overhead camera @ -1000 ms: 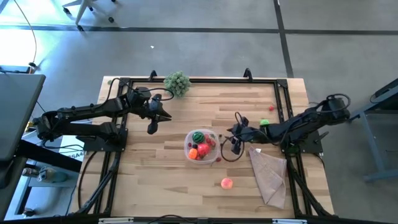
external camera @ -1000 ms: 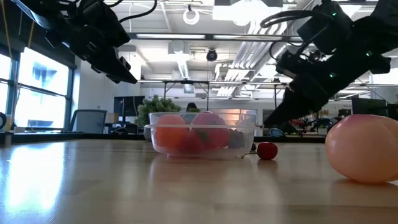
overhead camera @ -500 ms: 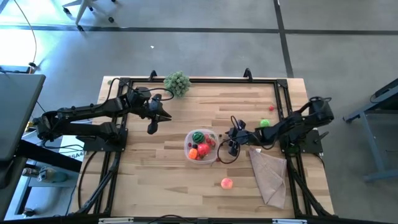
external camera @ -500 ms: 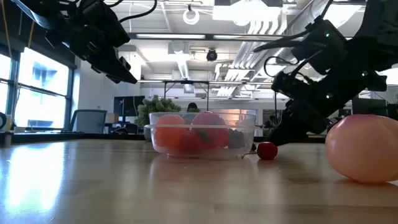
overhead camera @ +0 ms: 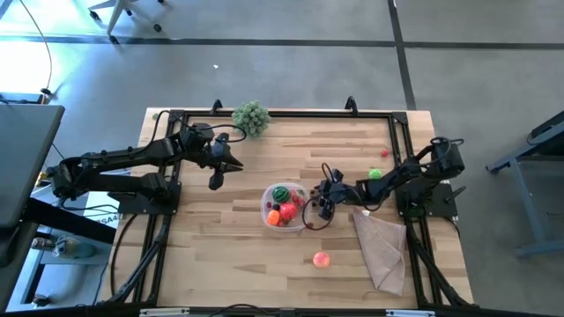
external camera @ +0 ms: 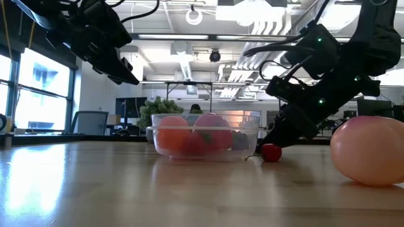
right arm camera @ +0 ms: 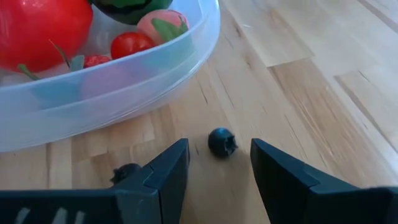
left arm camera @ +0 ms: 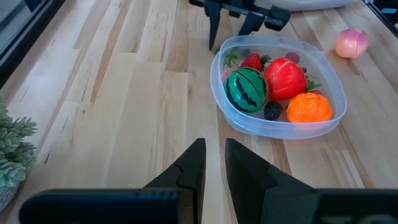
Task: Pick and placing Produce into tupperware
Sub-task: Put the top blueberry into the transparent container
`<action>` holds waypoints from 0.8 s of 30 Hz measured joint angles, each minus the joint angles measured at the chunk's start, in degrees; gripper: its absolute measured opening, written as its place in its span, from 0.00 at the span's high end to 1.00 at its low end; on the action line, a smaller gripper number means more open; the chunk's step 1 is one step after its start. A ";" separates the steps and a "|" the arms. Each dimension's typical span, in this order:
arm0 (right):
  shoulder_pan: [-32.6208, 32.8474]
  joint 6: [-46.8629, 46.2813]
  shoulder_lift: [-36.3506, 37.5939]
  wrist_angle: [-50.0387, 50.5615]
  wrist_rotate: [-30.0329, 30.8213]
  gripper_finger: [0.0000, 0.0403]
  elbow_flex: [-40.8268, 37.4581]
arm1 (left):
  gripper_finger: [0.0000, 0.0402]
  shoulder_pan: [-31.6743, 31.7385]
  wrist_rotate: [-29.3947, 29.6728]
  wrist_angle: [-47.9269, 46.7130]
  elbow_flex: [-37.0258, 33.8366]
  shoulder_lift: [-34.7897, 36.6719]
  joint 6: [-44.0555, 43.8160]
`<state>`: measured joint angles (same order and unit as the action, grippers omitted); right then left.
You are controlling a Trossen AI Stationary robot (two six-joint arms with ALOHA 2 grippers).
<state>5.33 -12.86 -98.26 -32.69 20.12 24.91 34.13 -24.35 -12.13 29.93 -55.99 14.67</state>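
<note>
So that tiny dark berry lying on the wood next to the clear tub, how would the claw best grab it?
Probably straight from above, pinching across the round body of the dark berry. It sits low on the table, just clear of the tupperware wall. The right gripper is open with the berry between its fingers, so they would close on its sides.

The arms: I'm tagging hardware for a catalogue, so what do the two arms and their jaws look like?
Both arms are black, slim and jointed, with loose black cables looping beside them. The left gripper and the right gripper each end in two flat, tapered matte-black jaws. A small green light glows on the right arm. No markings are legible.
</note>
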 joint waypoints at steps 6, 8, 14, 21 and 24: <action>-0.93 -0.15 0.00 0.00 -2.54 0.66 0.04 | 0.87 0.00 -0.01 -0.01 0.00 -0.02 0.01; -1.21 -0.15 0.00 -0.02 -3.47 0.70 0.07 | 0.87 -0.01 -0.01 0.01 0.00 -0.01 -0.01; -1.96 -0.71 0.00 -0.06 -4.74 0.78 0.09 | 0.87 -0.02 0.01 -0.01 0.00 -0.02 -0.01; -2.44 -1.05 0.02 0.02 -5.42 0.79 0.09 | 0.87 -0.01 0.00 -0.01 0.00 -0.01 0.00; -2.44 -1.07 0.02 0.11 -5.36 0.79 0.09 | 0.87 -0.02 0.01 -0.01 0.00 -0.01 -0.01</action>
<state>2.90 -13.93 -98.24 -32.58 14.75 24.99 34.11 -24.34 -12.14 29.93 -56.00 14.66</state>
